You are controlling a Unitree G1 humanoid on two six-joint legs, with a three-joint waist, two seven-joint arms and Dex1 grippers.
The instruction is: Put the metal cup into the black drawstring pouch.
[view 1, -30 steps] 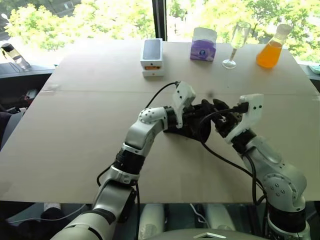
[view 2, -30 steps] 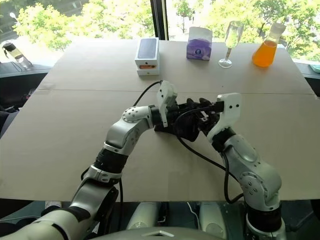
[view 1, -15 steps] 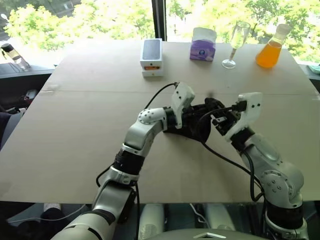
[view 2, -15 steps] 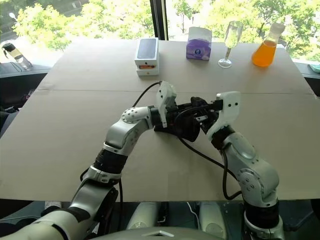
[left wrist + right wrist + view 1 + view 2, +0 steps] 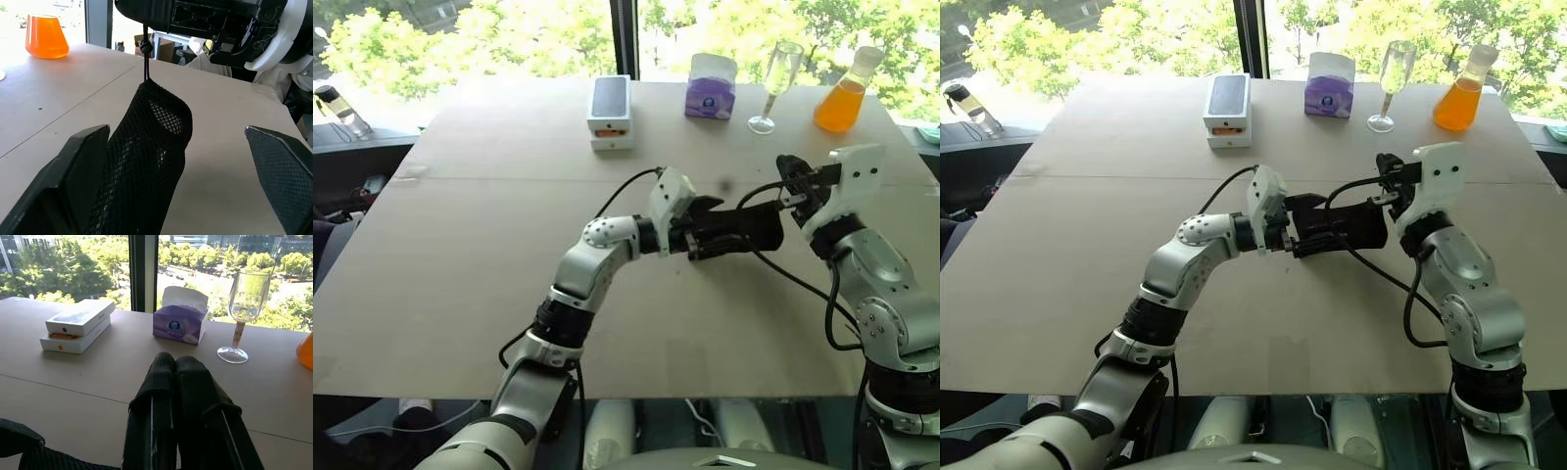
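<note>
**Inspector:** State of the left gripper point(image 5: 181, 181)?

**Assistant:** Its 2 fingers point(image 5: 73, 176) are spread wide. The black drawstring pouch point(image 5: 744, 229) lies between them, against one finger and well apart from the other. The pouch is a mesh tube stretched out level above the table point(image 5: 460, 255).

**Inspector:** And the right gripper point(image 5: 790, 176)?

**Assistant:** Its 2 fingers point(image 5: 166, 396) are pressed together. The pouch's cord point(image 5: 145, 61) runs taut from the gathered mouth up to this gripper, which sits just beyond the pouch's far end, to the robot's right. I cannot tell exactly where the cord is pinched.

**Inspector:** The metal cup?

**Assistant:** I cannot make it out; whether it is inside the pouch I cannot tell.

**Inspector:** Further back?

**Assistant:** Along the table's far edge, left to right: 2 stacked white boxes point(image 5: 611, 111), a purple tissue box point(image 5: 712, 88), a clear stemmed glass point(image 5: 777, 84) and a flask of orange liquid point(image 5: 843, 97).
</note>
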